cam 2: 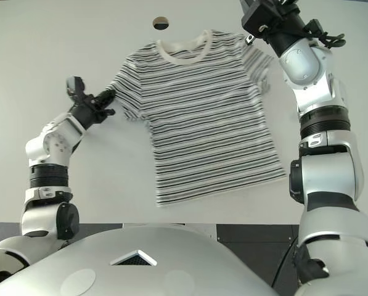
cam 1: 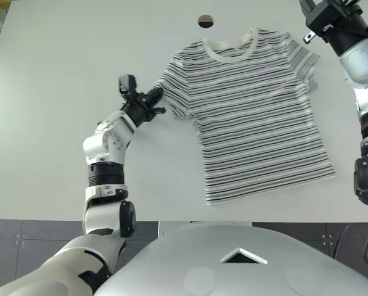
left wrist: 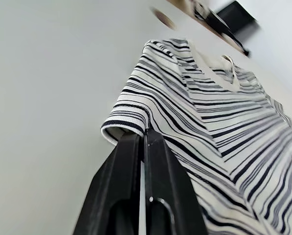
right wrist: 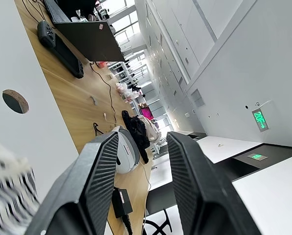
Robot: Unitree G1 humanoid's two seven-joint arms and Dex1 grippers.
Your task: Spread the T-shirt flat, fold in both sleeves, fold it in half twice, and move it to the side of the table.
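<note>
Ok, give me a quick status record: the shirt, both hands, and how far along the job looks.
T-shirt: striped, spread flat on the white table, both sleeves unfolded
left hand: shut, tips at the hem of the sleeve on the robot's left; cannot tell whether cloth is pinched
right hand: open, empty, raised near the shirt's far right corner
progress: spread done, no fold yet
other: round hole in the table beyond the collar
</note>
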